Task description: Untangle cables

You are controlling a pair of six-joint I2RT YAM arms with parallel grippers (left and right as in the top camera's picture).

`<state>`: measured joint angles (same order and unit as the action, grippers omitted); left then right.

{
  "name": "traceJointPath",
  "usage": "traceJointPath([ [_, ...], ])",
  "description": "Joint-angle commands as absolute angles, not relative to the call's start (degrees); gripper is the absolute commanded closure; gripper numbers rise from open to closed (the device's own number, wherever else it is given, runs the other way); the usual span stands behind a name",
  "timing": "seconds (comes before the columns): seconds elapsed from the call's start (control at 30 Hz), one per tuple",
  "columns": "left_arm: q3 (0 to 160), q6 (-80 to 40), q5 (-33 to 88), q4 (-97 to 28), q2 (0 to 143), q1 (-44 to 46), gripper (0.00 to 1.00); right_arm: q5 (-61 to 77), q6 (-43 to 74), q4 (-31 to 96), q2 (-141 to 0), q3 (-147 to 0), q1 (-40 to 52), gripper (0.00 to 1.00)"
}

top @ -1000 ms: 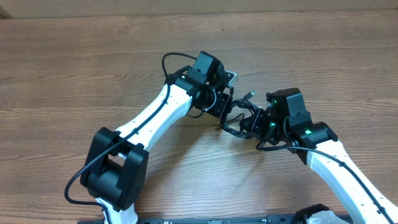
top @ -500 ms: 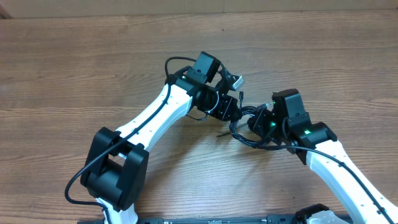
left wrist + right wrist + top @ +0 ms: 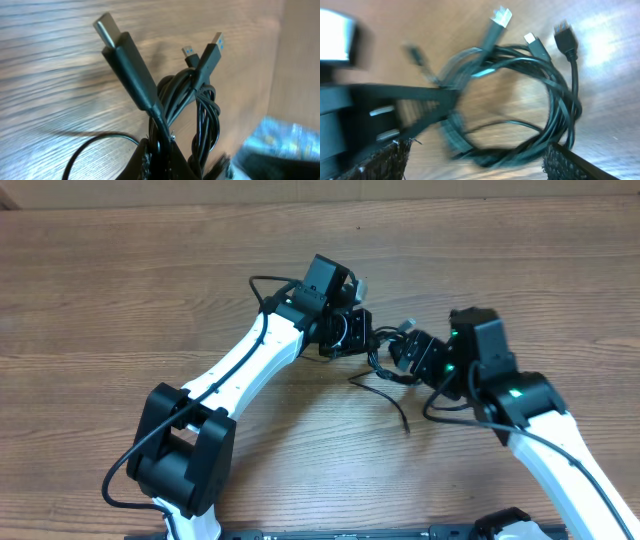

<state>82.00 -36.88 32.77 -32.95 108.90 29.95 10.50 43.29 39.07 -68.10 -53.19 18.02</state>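
The cables are thin black cords wound into a small bundle between my two grippers. One loose end trails toward the near edge of the table. My left gripper is shut on the bundle. In the left wrist view the cords rise out of its jaws, with a long silver-tipped plug and a USB plug sticking up. My right gripper stands open just right of the bundle. In the right wrist view its fingers sit wide on either side of the cable loop, gripping nothing.
The wooden table spreads all round the arms. A pale wall edge runs along the far side. The left arm's own thicker black cable loops over its wrist.
My right gripper has opened and let go of the cables. The left gripper has pulled the bundle slightly back and left, and a loose cord end now trails on the table.
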Motion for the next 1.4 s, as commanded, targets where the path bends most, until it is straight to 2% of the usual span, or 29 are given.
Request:
traceJointPath([
  [0.0,82.24,-54.5,26.04,-32.53,108.95,29.63,0.96,11.46,43.16,40.99,-62.52,-56.66,18.0,0.03],
  [0.03,82.24,-57.71,24.99,-32.56,108.95,29.63,0.96,11.73,43.51,42.24,-61.87,-56.66,18.0,0.0],
  [0.3,82.24,-80.44,23.55,-32.77,108.95,29.63,0.96,11.64,43.22,50.78,-62.13,-54.61,18.37,0.0],
  [0.67,82.24,-99.29,25.96,-35.53,108.95,29.58,0.96,10.96,35.77,40.4,-70.78,-51.31,23.9,0.0],
  [0.87,82.24,-105.47,29.3,-38.09,108.95,28.97,0.96,9.21,32.47,36.82,-74.5,-51.31,24.16,0.09],
  [1.03,82.24,-105.47,34.92,-38.11,108.95,27.62,0.96,9.02,32.47,34.79,-76.05,-51.31,24.16,0.29],
  [1.17,82.24,-104.79,38.33,-38.13,108.95,26.61,0.96,9.04,32.47,34.74,-77.25,-51.31,24.16,0.41],
  [1.3,82.24,-99.92,38.39,-38.17,108.95,26.48,0.96,8.97,32.49,34.44,-77.6,-51.31,24.16,0.67],
  [1.37,82.24,-96.88,38.41,-38.17,108.95,26.48,0.96,8.54,32.49,34.04,-77.6,-51.33,24.14,0.77],
])
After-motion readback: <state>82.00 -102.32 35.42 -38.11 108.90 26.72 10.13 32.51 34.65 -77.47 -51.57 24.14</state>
